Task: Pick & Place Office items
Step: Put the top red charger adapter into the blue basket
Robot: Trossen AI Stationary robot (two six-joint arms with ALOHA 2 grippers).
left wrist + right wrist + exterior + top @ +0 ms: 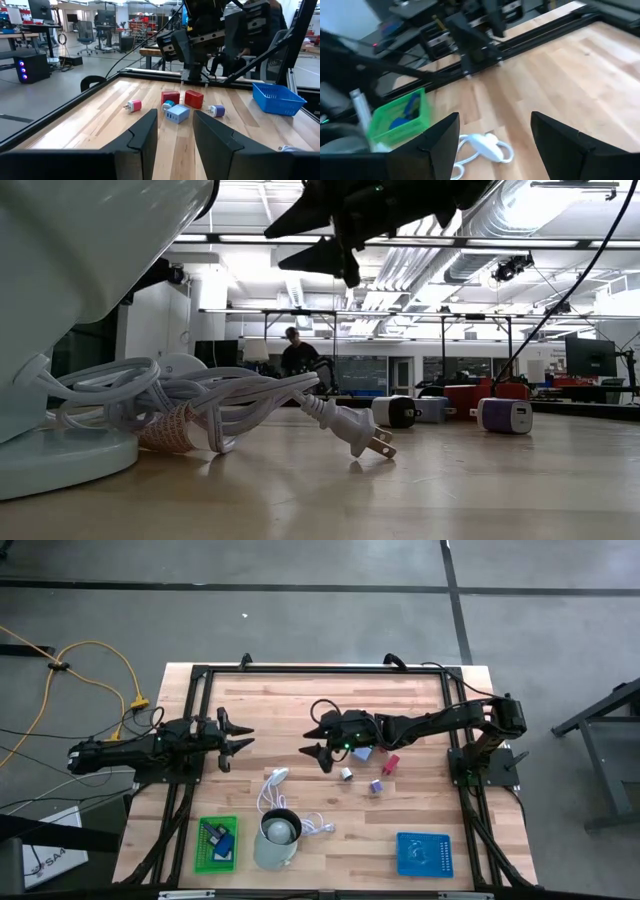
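Several tiny office items lie flat on the table's right half: a light blue block (362, 753) (177, 114), a red one (392, 762) (194, 98), a white-and-dark one (346, 773) (395, 411) and a purple one (376, 785) (505, 415). The left wrist view adds a pink-and-white piece (133, 105) and a second red block (170, 96). My right gripper (310, 741) (495, 135) hangs open above the table just left of them, pointing left. My left gripper (243, 738) (175, 130) is open over the left half, pointing at them.
A green tray (216, 843) (400, 117) holding blue pieces sits near the front left. A blue tray (424, 853) (277, 97) sits front right. A pale desk lamp and a coiled white cable (280, 795) (200, 405) lie between the trays. A person (298, 355) stands in the room beyond.
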